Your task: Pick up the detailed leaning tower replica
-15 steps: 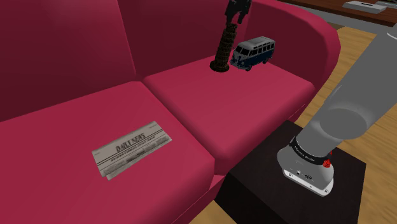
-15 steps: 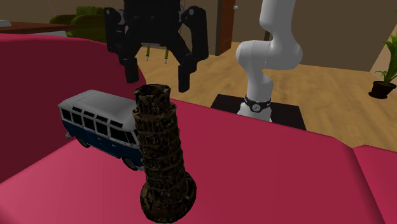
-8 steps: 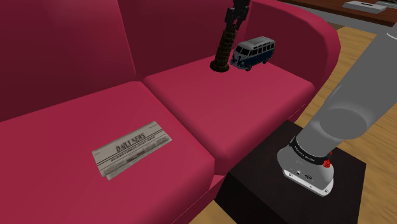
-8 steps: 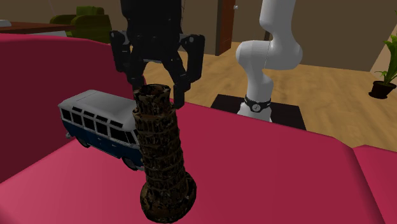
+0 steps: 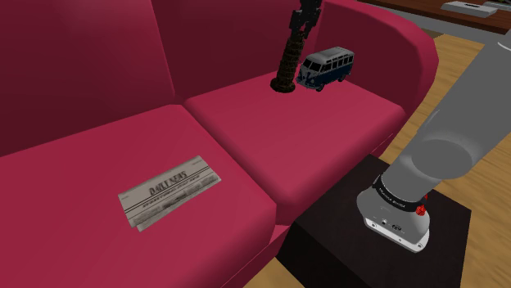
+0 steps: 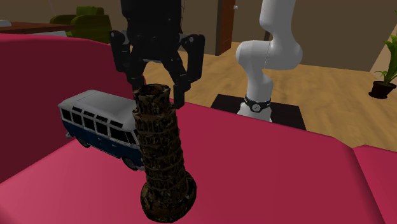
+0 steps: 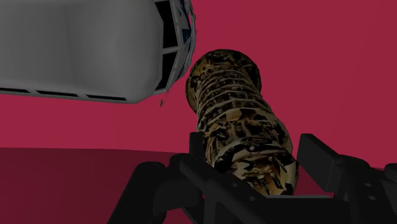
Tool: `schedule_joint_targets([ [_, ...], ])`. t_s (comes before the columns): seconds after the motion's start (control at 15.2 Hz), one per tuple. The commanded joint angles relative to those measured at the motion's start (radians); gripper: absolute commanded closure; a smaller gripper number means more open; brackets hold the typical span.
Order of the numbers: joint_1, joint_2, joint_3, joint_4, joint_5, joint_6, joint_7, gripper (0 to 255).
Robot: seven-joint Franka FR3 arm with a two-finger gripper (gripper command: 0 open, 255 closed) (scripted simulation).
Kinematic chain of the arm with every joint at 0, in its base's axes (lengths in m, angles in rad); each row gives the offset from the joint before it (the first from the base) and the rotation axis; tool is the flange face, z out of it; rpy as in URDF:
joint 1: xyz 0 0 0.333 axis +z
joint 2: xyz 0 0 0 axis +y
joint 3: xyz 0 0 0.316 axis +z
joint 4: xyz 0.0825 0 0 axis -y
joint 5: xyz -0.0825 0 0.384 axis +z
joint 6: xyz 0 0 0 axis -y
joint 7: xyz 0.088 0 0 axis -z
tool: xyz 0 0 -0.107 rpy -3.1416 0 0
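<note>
The pick-up is part way along: the approach looks finished, the grasp and the lift are not. The leaning tower replica [image 6: 159, 159], dark brown and mottled, stands on its base on the red sofa [image 5: 327, 139], on the seat cushion at the far end near the backrest. It sits just beside a blue and white toy bus [image 6: 102, 127]; whether the two touch I cannot tell. The jaws hang over the tower's top, spread wide enough to straddle it, one finger [image 6: 135, 75] on the bus side and the other on the opposite side. In the wrist view the top tiers lie between the fingers, with a sliver of gap on at least one side, so I judge that nothing is held. What is left: closing on the upper tiers, then raising the tower off the cushion without knocking the bus.

Counted: one tower, one toy bus, one folded newspaper [image 5: 170, 192] lying flat on the nearer cushion, well apart from the other two, and one white arm [image 6: 270, 51] on its black stand [image 5: 327, 237].
</note>
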Motion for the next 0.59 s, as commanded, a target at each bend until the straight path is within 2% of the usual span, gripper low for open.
schedule_joint_targets([
  [0.0,0.000,0.002,0.000,0.001,0.000,-0.001,0.000,255],
  [0.53,0.000,0.001,0.000,0.107,-0.002,-0.109,0.004,255],
])
